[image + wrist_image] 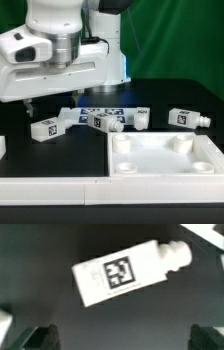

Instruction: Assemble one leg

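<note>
On the black bench point(60, 160), toward the exterior view's left: the leg point(45, 128), lying on its side directly below the white arm head. In the wrist view, the same leg point(122, 274) across the middle of the picture, turned at a slant, with its square black-and-white tag facing the camera and its narrower round end point(175, 253) jutting from one short side. Bare bench all round it there.

Above it, the tool point(125, 339), spread wide and clear of the leg. Dark fingers point(45, 336) at opposite sides of the wrist view, well apart, only bench surface between them. Leg body well beyond the line joining the two tips. In the exterior view, the tool's two fingers in sight below the arm head, just above the leg.

Toward the exterior view's right and nearer the camera: a large flat white panel point(165, 172), tray-like, with a raised rim and round sockets point(125, 145) at its corners. Plain white inside the rim. Every leg outside it, on the bench, all but the one below the arm head beyond its far edge.

Beyond that edge, more legs point(108, 122) of the same kind bunched near the middle, one on its side, one upright. A lone leg point(186, 118) further to the exterior view's right, apart from the bunch. Behind the bunch, flat on the bench, the marker board point(105, 104) with its tags. At the exterior view's left edge, a small white block point(3, 146), cut off by the frame.
</note>
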You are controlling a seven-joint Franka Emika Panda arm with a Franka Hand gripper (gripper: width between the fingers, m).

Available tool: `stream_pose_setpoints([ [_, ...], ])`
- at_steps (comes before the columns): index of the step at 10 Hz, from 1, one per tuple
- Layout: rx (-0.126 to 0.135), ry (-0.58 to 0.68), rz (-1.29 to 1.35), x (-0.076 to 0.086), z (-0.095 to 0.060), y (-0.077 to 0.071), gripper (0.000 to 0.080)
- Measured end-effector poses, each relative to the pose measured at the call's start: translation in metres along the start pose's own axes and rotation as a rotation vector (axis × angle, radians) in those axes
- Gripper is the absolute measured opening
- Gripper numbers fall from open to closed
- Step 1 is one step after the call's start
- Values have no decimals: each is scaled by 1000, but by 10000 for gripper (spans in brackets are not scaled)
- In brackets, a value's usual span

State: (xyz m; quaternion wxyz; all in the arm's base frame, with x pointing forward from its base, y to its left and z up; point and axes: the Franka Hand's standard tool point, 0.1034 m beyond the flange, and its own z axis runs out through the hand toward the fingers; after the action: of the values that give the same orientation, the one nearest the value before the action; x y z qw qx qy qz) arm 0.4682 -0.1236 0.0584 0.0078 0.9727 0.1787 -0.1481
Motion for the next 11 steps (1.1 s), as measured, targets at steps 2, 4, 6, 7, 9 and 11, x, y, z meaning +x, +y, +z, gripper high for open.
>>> stream_pose_setpoints([
  [2,6,23,94,4,1,-1,649],
  [4,19,27,198,6,1,-4,649],
  [6,36,31,318,8,2,-7,649],
  [7,89,3,476,5,3,-7,649],
  [9,210,-73,762,3,8,7,649],
  [11,232,-71,862,4,13,17,649],
])
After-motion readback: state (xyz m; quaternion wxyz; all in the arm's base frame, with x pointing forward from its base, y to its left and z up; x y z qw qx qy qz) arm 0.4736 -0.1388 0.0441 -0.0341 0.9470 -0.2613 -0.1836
